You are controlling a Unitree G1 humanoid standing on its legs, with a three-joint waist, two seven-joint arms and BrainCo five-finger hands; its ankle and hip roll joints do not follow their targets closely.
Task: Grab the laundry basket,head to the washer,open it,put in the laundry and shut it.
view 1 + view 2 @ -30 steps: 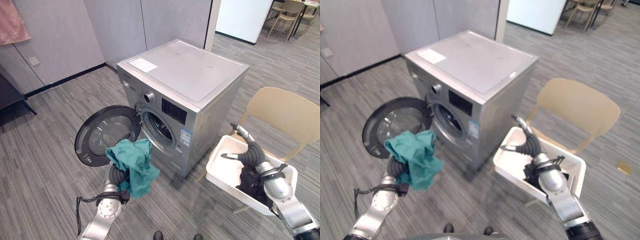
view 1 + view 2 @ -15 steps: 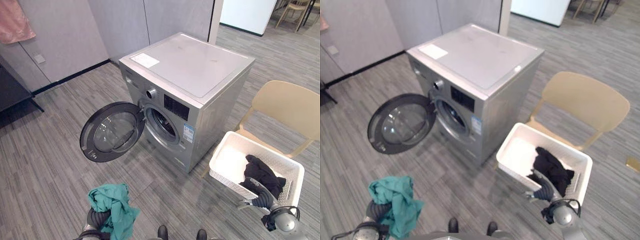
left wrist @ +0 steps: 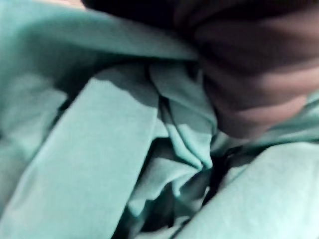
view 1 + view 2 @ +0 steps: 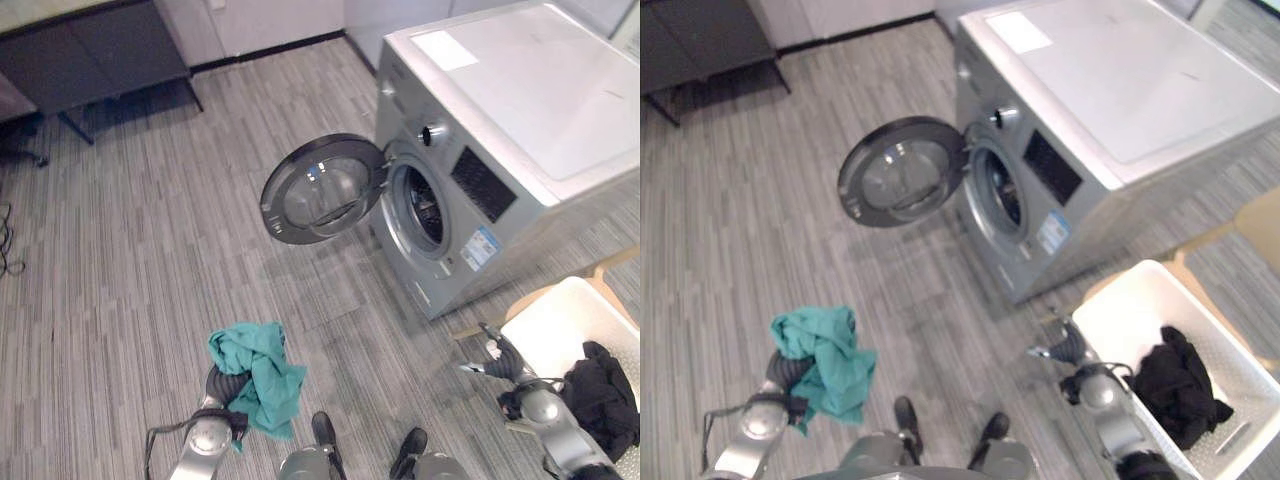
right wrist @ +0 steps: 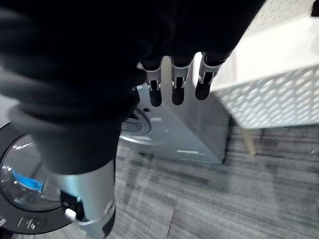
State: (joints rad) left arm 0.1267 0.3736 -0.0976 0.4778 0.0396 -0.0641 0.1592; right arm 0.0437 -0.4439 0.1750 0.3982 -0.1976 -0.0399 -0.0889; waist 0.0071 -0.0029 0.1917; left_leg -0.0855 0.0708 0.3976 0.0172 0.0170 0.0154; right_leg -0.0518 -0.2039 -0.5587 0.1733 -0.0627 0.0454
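The silver washer point(image 4: 520, 110) stands at the upper right, its round door point(image 4: 325, 190) swung wide open beside the dark drum opening point(image 4: 420, 205). My left hand point(image 4: 226, 386) is low on the left, well short of the door, shut on a bunched teal cloth point(image 4: 258, 372) that drapes over it; the same cloth point(image 3: 99, 149) presses against the hand in the left wrist view. My right hand point(image 4: 497, 360) is open and holds nothing, its straight fingers point(image 5: 172, 84) beside the white laundry basket point(image 4: 1130, 300). A black garment point(image 4: 1175, 385) lies in the basket.
The basket rests on a beige chair point(image 4: 1262, 215) to the right of the washer. A dark low table point(image 4: 90, 50) stands along the far wall at the upper left. Grey plank floor lies between me and the open door.
The whole picture has swung, so the washer now sits at the upper right. The left hand still holds the teal cloth, lower and farther from the door. The right hand has left the basket.
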